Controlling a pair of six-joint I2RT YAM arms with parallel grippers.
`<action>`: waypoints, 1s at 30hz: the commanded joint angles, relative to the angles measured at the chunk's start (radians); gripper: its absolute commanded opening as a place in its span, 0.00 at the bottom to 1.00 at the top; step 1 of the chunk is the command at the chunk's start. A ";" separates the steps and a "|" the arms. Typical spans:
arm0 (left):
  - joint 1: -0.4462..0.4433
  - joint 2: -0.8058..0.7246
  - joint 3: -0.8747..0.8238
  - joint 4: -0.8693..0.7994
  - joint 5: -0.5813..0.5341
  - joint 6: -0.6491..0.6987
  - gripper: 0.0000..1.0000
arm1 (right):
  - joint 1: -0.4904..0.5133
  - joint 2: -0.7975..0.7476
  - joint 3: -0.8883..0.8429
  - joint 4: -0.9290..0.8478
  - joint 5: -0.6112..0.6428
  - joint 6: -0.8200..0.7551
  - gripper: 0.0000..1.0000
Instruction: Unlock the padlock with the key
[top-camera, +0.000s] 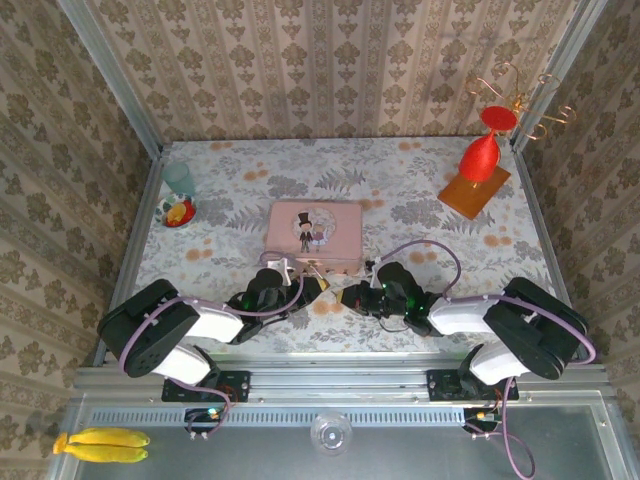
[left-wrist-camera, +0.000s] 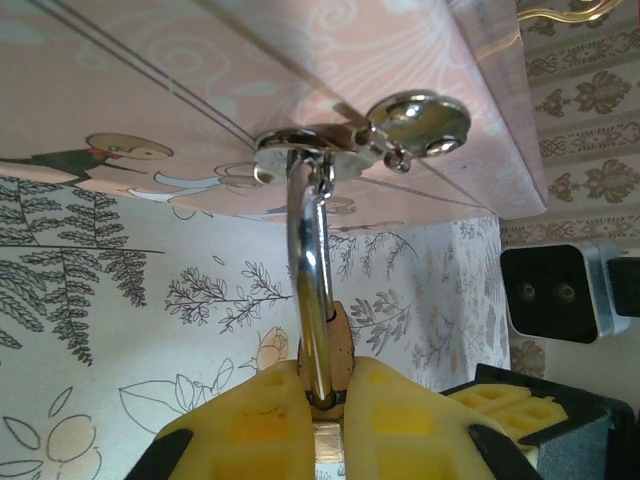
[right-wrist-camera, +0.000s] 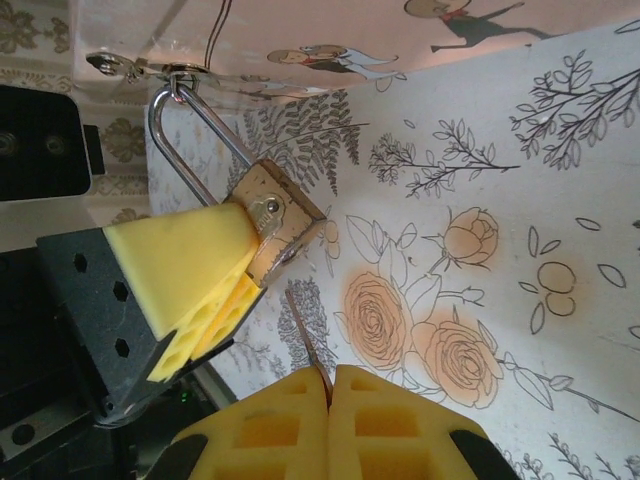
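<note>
The small brass padlock (right-wrist-camera: 283, 222) hangs by its silvery shackle (right-wrist-camera: 193, 128) from the hasp (left-wrist-camera: 305, 148) on the front of the pink box (top-camera: 313, 232). My left gripper (left-wrist-camera: 333, 400) is shut on the padlock's body (left-wrist-camera: 338, 345), with the shackle (left-wrist-camera: 310, 260) rising straight up to the hasp. My right gripper (right-wrist-camera: 330, 385) is shut on the key (right-wrist-camera: 308, 340). Its thin blade points up at the padlock's underside, and the tip stands a short gap below it. In the top view both grippers meet in front of the box, left (top-camera: 298, 290) and right (top-camera: 352, 296).
A red vase (top-camera: 480, 158) on a wooden block stands at the back right. A glass cup (top-camera: 178, 178) and a small bowl (top-camera: 179, 212) sit at the back left. Bananas (top-camera: 100, 445) lie off the table at the near left.
</note>
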 joint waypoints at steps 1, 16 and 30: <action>0.004 -0.002 0.023 0.135 0.030 -0.021 0.00 | -0.025 0.029 0.017 0.064 -0.072 0.022 0.00; 0.015 0.077 0.016 0.260 0.053 -0.097 0.00 | -0.050 0.082 0.015 0.123 -0.125 0.040 0.00; 0.008 0.152 0.005 0.383 0.061 -0.136 0.00 | -0.089 0.071 -0.004 0.109 -0.145 0.034 0.00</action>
